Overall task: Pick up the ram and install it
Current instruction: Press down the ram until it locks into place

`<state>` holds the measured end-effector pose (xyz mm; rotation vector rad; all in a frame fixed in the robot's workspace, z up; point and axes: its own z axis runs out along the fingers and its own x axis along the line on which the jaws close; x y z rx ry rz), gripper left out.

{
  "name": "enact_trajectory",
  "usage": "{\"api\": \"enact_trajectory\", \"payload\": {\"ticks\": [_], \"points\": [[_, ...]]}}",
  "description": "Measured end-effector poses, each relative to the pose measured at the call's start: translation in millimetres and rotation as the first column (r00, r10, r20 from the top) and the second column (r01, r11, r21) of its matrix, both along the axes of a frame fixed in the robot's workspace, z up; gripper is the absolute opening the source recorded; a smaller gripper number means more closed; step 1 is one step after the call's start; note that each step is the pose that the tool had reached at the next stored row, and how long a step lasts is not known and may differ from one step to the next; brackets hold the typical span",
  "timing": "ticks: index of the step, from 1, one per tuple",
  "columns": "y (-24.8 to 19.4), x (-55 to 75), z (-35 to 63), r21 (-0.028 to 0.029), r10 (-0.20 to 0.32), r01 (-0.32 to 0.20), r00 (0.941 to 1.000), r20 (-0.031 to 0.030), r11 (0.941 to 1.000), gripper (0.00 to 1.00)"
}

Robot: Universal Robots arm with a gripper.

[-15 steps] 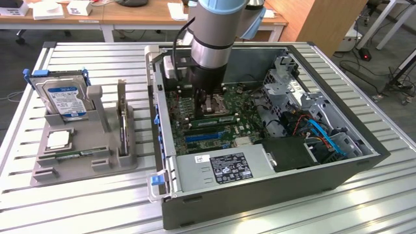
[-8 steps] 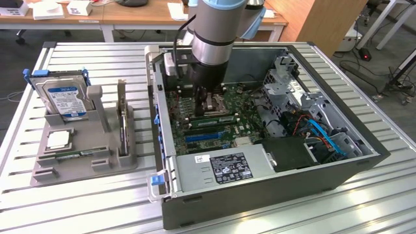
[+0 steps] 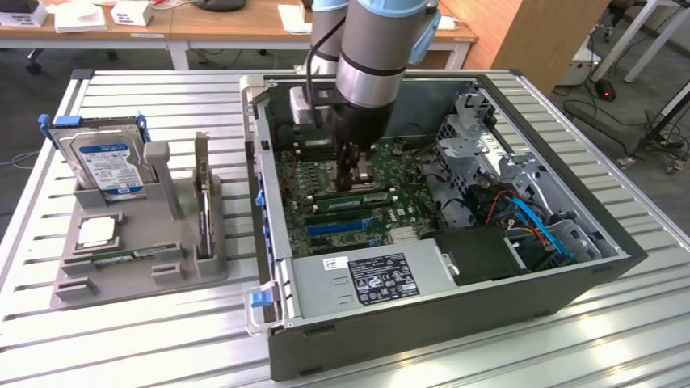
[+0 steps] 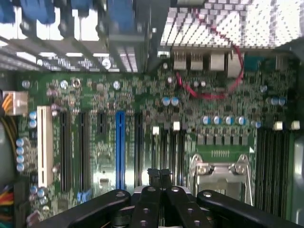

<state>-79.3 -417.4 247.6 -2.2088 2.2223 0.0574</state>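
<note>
My gripper (image 3: 354, 183) reaches down into the open computer case (image 3: 431, 323), with its tips just over the motherboard (image 3: 323, 174). A slim green ram stick (image 3: 356, 196) lies along the memory slots right at the gripper's tips. In the wrist view the two black fingers (image 4: 148, 176) are pressed together above the dark memory slots (image 4: 178, 156), and the gripper (image 4: 159, 175) is shut with nothing between them. I cannot tell whether the tips touch the ram.
A grey holder (image 3: 140, 275) at the exterior view's left carries a hard drive (image 3: 108, 166), a square processor chip (image 3: 97, 233) and an upright card (image 3: 202, 198). The power supply (image 3: 361, 279), drive cage (image 3: 480, 149) and cables (image 3: 539, 226) crowd the case. The processor socket (image 4: 221, 166) sits beside the slots.
</note>
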Motion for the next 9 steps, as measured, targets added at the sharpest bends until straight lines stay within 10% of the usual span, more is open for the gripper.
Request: {"api": "enact_trajectory", "payload": {"ticks": [9], "points": [[0.0,32.6,0.0,0.0001,0.000,0.000,1.0000,0.0000,1.0000,0.09]]}}
